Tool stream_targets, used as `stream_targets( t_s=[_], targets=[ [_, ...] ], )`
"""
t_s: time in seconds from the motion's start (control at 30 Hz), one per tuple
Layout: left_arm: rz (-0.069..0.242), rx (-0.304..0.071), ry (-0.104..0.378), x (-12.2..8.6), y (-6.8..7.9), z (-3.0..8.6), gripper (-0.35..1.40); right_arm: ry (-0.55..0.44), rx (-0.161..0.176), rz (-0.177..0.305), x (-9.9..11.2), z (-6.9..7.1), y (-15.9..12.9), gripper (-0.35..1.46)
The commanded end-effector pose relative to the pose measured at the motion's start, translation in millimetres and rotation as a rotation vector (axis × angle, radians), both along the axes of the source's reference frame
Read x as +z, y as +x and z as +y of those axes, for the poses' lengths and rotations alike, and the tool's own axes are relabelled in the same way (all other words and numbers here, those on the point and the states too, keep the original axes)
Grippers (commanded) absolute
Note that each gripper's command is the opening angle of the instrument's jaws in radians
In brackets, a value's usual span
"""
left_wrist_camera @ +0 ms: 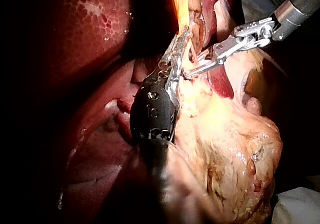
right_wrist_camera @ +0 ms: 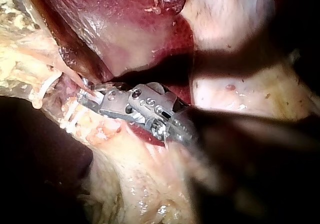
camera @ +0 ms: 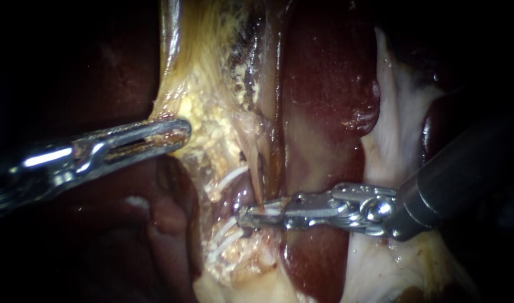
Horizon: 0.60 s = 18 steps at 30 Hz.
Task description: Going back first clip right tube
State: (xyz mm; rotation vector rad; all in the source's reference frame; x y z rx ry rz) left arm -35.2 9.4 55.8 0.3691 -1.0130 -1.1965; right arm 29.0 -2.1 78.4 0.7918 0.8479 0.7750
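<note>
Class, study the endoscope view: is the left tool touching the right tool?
Apart. The endoscope view shows the left tool and the right tool with a plain stretch of yellowish tissue between their tips.

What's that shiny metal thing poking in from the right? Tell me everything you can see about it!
That is my right instrument. Its dark grey shaft comes in from the right and ends in a shiny silver joint with small pins. A slim silver tip points left from it, lying nearly level across dark red tissue. The tip sits at pale yellowish fat, right by a thin pale tube and white strands.
</note>
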Motion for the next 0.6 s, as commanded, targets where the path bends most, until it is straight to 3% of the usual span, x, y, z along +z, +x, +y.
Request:
stream_targets(
  t_s=[0.03,0.13,0.23,0.27,0.47,0.6],
  targets=[
    [0.000,0.000,0.000,0.0,0.0,0.0,-0.35,-0.001,0.000,0.000,0.0,0.0,0.0,-0.35],
    [0.000,0.000,0.000,0.0,0.0,0.0,-0.35,-0.001,0.004,0.005,0.0,0.0,0.0,-0.35],
    [0.000,0.000,0.000,0.0,0.0,0.0,-0.35,0.005,0.011,0.011,0.0,0.1,0.0,0.36],
    [0.000,0.000,0.000,0.0,0.0,0.0,-0.35,-0.005,0.006,0.014,0.0,0.1,-0.1,0.46],
    [0.001,-0.001,0.000,0.0,0.1,0.0,-0.35,-0.189,-0.050,0.107,-0.3,-0.1,-0.8,0.60],
    [0.001,-0.001,0.000,-0.1,0.2,0.0,-0.35,-0.294,-0.098,0.141,-0.8,-0.3,-1.8,0.60]
  ],
)
